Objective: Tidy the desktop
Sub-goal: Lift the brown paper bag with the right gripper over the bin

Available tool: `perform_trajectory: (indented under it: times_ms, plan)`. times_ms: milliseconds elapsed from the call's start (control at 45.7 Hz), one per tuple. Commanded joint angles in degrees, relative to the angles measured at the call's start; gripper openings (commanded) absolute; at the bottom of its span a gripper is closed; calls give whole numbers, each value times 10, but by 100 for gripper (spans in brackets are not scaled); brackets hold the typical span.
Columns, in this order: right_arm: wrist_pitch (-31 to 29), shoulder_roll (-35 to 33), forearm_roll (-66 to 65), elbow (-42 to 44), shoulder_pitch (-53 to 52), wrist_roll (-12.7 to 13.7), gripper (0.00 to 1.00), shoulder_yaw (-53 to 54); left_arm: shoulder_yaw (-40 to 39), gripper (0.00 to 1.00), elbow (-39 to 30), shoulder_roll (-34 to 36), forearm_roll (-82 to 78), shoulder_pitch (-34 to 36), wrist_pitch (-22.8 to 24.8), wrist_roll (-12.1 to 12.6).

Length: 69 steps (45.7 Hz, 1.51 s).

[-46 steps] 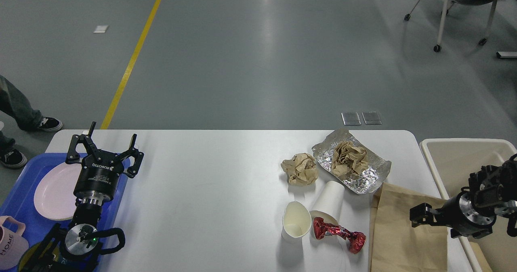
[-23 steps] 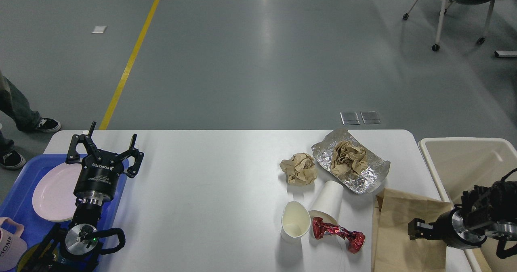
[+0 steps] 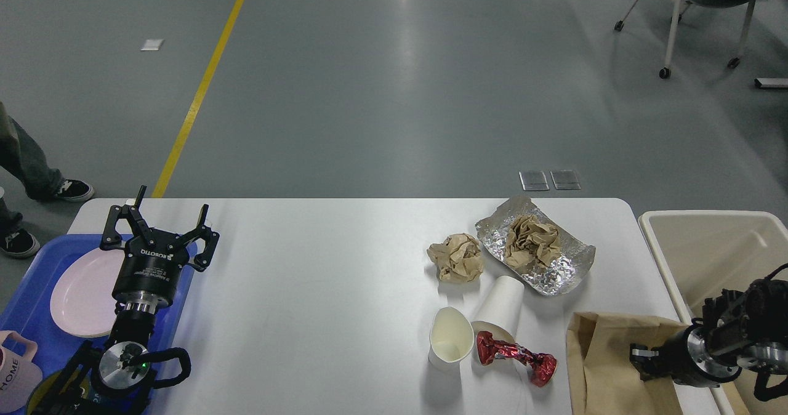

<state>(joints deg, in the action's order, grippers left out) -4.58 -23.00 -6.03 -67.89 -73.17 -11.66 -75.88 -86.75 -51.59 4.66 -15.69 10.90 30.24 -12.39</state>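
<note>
Crosswise, the desktop (image 3: 320,292) runs its long axis left-right beyond my right gripper (image 3: 640,359), grip unreadable over the brown paper bag (image 3: 606,366); left gripper (image 3: 161,221) gapes empty.

R claw (image 3: 640,356) pulled back toward near edge, dragging brown paper bag (image 3: 606,359) w/ it.

Left arm: black two-finger hand (image 3: 161,218) with linked fingers, white "ROBOTIQ" lettering on its cylindrical body, silver wrist ring, round silver joint cap with a green light, black cable loop. Right arm: black hand (image 3: 640,354), silver flange, black cables.
</note>
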Motion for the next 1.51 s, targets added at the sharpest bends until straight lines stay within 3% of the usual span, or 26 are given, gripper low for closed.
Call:
perform_trajectory:
  times_ms: [0, 175, 307, 504, 766, 985, 1292, 1489]
  plan:
    - [2, 1, 9, 1, -2, 1, 0, 0, 0, 96, 0, 0, 0, 0, 0, 0]
    - [-9, -6, 9, -4, -15, 2, 0, 0, 0, 96, 0, 0, 0, 0, 0, 0]
    - [-48, -37, 8, -54, -82, 3, 0, -9, 0, 96, 0, 0, 0, 1, 0, 0]
    - [-118, -57, 7, -159, -255, 39, 0, -66, 0, 96, 0, 0, 0, 1, 0, 0]
    - [-244, -18, 24, -247, -505, 40, 0, -115, 0, 96, 0, 0, 0, 0, 0, 1]
    - [-314, 50, 88, -271, -629, 42, 0, -123, 0, 96, 0, 0, 0, 1, 0, 1]
    - [-310, 49, 89, -280, -642, 45, 0, -130, 0, 96, 0, 0, 0, 0, 0, 1]
    - [-266, -3, 87, -243, -587, 45, 0, -165, 0, 96, 0, 0, 0, 0, 0, 0]
